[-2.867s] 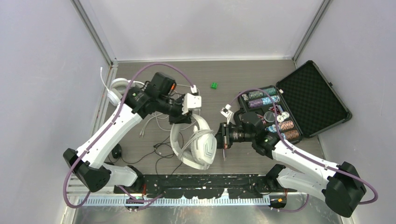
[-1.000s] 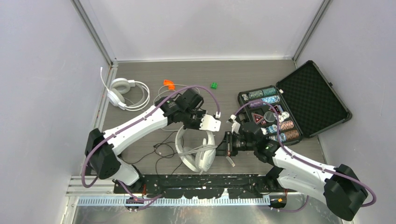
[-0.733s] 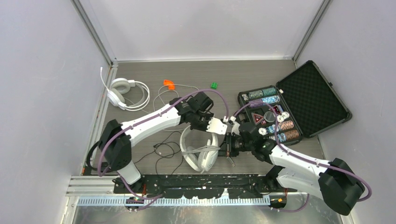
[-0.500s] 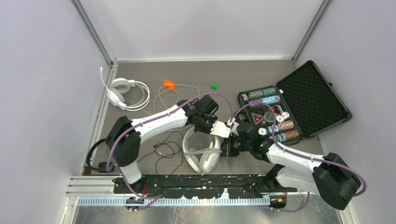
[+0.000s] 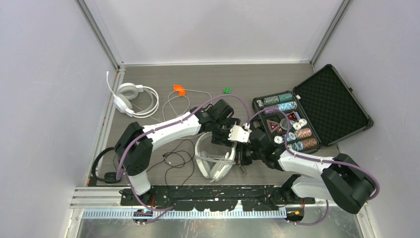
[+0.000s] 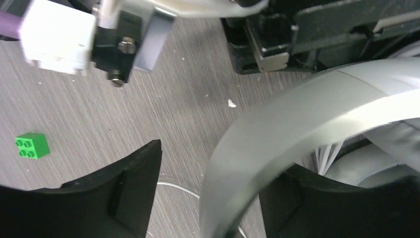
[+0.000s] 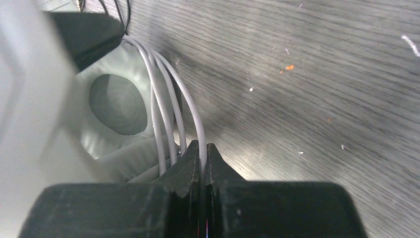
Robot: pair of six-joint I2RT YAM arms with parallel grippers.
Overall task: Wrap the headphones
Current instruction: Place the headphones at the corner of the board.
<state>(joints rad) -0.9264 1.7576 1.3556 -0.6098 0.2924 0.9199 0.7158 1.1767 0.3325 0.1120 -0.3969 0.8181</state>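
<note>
White over-ear headphones lie at the front middle of the table, their white cord looped in several turns over an ear cup. My right gripper is shut on one strand of that cord, just right of the headset. My left gripper stands open astride the grey-white headband, which runs close to the right finger and apart from the left finger. Another white pair lies back left. A black pair with a black cord lies front left.
An open black case of chips stands at the right, close behind my right arm. A small orange piece and a green brick lie toward the back. Loose white cord trails behind the left arm. Both wrists crowd together.
My left arm has swung right until its wrist meets the right one, and its jaws have come open around the headband. The right gripper has kept its hold on the cord.
</note>
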